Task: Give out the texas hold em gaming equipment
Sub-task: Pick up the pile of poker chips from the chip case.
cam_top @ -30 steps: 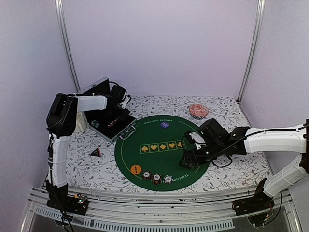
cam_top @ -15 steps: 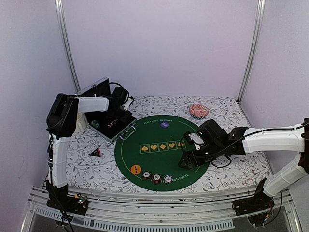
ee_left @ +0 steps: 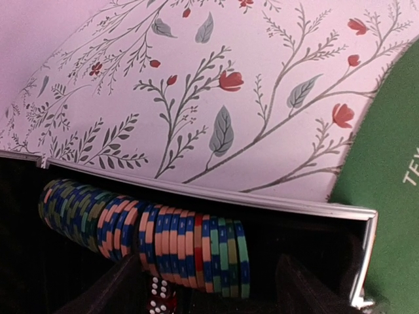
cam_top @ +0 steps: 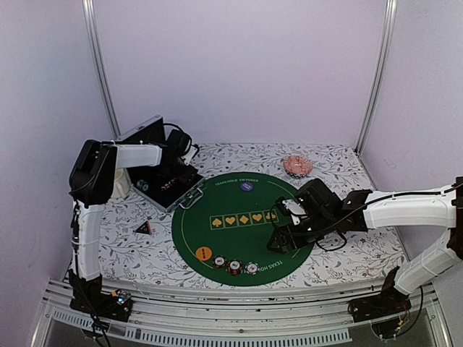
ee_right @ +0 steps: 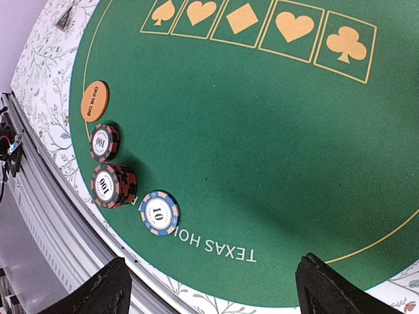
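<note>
The left claw is released. Its two dark fingers stand wide apart at the bottom of its wrist view, with nothing pinched between them. Just past the tips, a row of striped chips stands on edge inside the black case. The chips are blue, orange and green with one red band, packed face to face. A red die shows low down beside the left-hand finger. At 12 o'clock of the row runs the case's metal rim, then the floral cloth. At 3 o'clock is a slice of the green mat.

The right claw is also released, fingers spread with only green felt and the mat's lettering between them. Whether it touches the felt I cannot tell. Seen from above, it hangs over the mat toward 4 o'clock.

Near its left-hand finger, at about 11 o'clock, lies a blue-and-orange chip marked 10. Farther along the mat's rim come a dark red pile marked 100, a second 100 chip and the orange disc lettered BIG BLIND. In the overhead view these fill the mat's edge from 6 to 7 o'clock.

A row of suit boxes crosses the mat's middle. The purple disc sits at the mat's 12 o'clock. The triangular marker lies on the cloth off 9 o'clock, and the case stands off 10 o'clock — lid raised. The pink dish is beyond 1 o'clock.
</note>
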`<state>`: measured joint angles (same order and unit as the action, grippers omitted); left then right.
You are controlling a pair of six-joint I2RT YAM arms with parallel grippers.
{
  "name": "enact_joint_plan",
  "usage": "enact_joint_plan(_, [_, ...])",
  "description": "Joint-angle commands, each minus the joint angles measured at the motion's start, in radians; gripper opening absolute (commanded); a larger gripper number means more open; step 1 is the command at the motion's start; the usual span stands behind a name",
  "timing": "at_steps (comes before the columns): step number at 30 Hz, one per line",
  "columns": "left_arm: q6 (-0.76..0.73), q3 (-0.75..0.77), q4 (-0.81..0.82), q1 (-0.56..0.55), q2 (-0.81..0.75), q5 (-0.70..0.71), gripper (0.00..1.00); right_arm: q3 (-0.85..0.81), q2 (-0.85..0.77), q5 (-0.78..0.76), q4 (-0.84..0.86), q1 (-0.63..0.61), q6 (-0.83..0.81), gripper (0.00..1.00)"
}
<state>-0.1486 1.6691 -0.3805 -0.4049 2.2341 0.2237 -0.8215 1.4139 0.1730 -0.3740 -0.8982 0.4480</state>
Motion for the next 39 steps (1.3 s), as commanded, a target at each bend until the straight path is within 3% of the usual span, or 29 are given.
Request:
enact_joint_plan(1, [0.011, 0.019, -0.011, 0.021, 0.023, -0.044, 0.72, -0.002, -0.010, 0.008, 0.002, -0.001, 0.006, 0.90])
enact_joint_plan(11, [0.021, 0.028, 0.003, 0.034, 0.043, -0.139, 0.60, -0.013, -0.016, -0.001, -0.020, 0.000, 0.006, 0.90])
enact_joint_plan(20, [0.035, 0.080, -0.001, 0.053, 0.092, -0.142, 0.63, -0.029, -0.010, -0.002, -0.040, 0.000, 0.005, 0.90])
enact_joint_plan(22, [0.040, 0.091, -0.001, 0.053, 0.106, -0.128, 0.54, -0.039, -0.006, -0.002, -0.049, 0.000, 0.003, 0.90])
enact_joint_plan(29, [0.070, 0.051, 0.020, 0.055, 0.033, -0.144, 0.00, -0.061, -0.033, -0.010, -0.065, -0.001, 0.000, 0.91])
enact_joint_plan(39, [0.181, -0.057, 0.076, 0.054, -0.219, -0.205, 0.00, -0.100, -0.065, -0.021, -0.091, 0.000, -0.018, 0.91])
